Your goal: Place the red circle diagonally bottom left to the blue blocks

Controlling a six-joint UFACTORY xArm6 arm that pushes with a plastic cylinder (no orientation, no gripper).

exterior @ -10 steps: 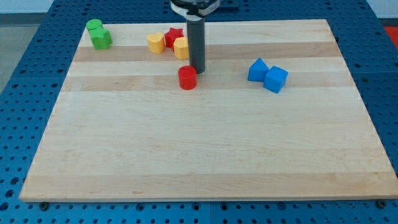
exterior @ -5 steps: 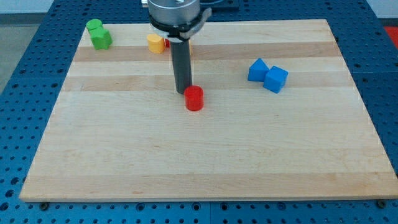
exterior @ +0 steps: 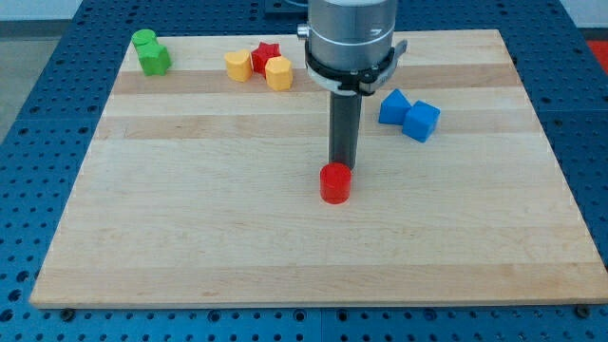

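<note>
The red circle (exterior: 334,183) is a short red cylinder lying near the middle of the wooden board (exterior: 190,237). My tip (exterior: 342,167) touches its top edge, just above it in the view. Two blue blocks (exterior: 409,115) sit side by side, touching, up and to the right of the red circle. The rod rises from the tip to the arm's grey end, which hides part of the board's top edge.
A green block (exterior: 150,52) sits at the board's top left corner. Two yellow blocks (exterior: 239,66) (exterior: 278,73) and a red star (exterior: 265,55) cluster at the top, left of the arm.
My tip has pushed the red circle down and to the right, from beside the yellow blocks toward the board's middle. The other blocks have not moved.
</note>
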